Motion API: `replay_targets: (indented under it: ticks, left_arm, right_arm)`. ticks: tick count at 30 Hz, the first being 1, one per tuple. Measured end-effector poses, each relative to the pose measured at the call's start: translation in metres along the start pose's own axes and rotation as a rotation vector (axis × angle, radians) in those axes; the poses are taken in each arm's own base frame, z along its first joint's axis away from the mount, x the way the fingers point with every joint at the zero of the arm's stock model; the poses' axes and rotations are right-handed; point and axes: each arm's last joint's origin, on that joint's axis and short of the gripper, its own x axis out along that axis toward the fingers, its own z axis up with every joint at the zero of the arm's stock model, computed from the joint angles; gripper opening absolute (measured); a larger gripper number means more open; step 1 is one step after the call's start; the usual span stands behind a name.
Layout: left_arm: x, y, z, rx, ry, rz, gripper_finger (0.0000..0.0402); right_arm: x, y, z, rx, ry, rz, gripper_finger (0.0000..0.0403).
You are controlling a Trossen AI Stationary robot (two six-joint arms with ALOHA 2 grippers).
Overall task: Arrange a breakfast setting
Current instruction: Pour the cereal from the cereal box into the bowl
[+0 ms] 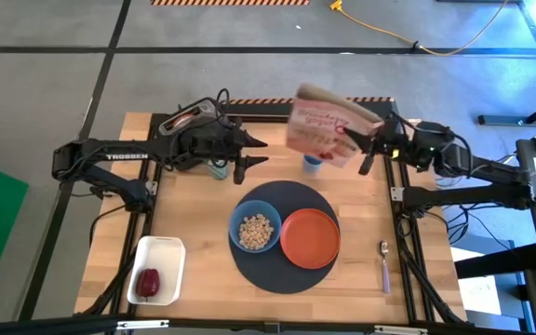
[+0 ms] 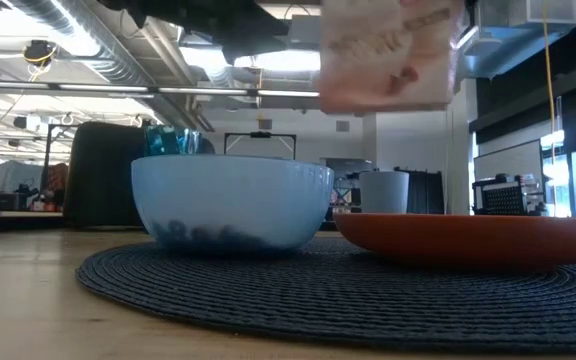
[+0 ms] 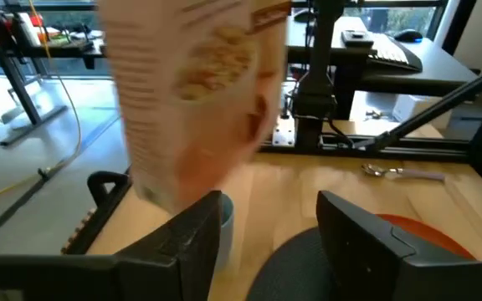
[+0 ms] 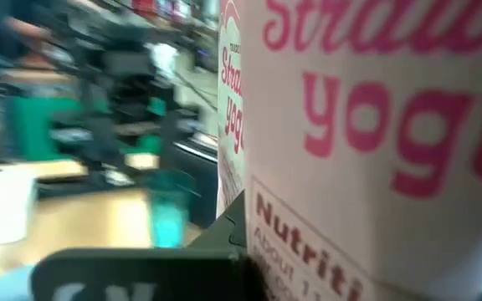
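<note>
Large round dark mat (image 1: 282, 265) at table centre bears the blue bowl (image 1: 255, 231) of cereal and, touching it, the orange plate (image 1: 310, 238). The right gripper (image 1: 356, 144) is clamped on the raised cereal bag (image 1: 324, 126). The left gripper (image 1: 254, 154), fingers parted and empty, hovers near the teal glass (image 1: 218, 169). Purple-handled spoon (image 1: 384, 263) lies right of the mat.

The right gripper (image 1: 366, 149) is raised above the table's (image 1: 198, 279) far edge, fingers clamped on the cereal bag (image 1: 324, 126). The left gripper (image 1: 254, 154) extends level over the table's far left part, jaws parted, holding nothing.
</note>
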Motion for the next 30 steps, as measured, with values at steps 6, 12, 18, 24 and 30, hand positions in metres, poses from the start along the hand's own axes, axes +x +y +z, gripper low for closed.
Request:
replay_targets:
  ticks: [6, 12, 18, 24, 30]
  left_arm:
    - [0.001, -0.007, 0.0, 0.032, 0.003, -0.023, 0.0198]
    - [0.001, -0.014, 0.0, 0.038, 0.0, -0.047, 0.0198]
    - [0.001, -0.024, 0.001, 0.063, -0.001, -0.047, 0.0197]
    - [0.002, -0.032, 0.001, 0.07, 0.0, -0.044, 0.0195]
    - [0.002, -0.038, 0.001, 0.084, 0.002, -0.008, 0.0195]
  right_arm:
    - [-0.024, -0.011, -0.002, -0.001, 0.033, -0.153, 0.0033]
    - [-0.038, -0.013, -0.036, 0.02, 0.059, -0.235, 0.0033]
    - [-0.048, -0.011, -0.092, 0.022, 0.029, -0.298, 0.0033]
    - [-0.059, -0.013, -0.123, 0.008, 0.071, -0.403, 0.0033]
    - [-0.06, -0.012, -0.146, 0.029, 0.143, -0.456, 0.0033]
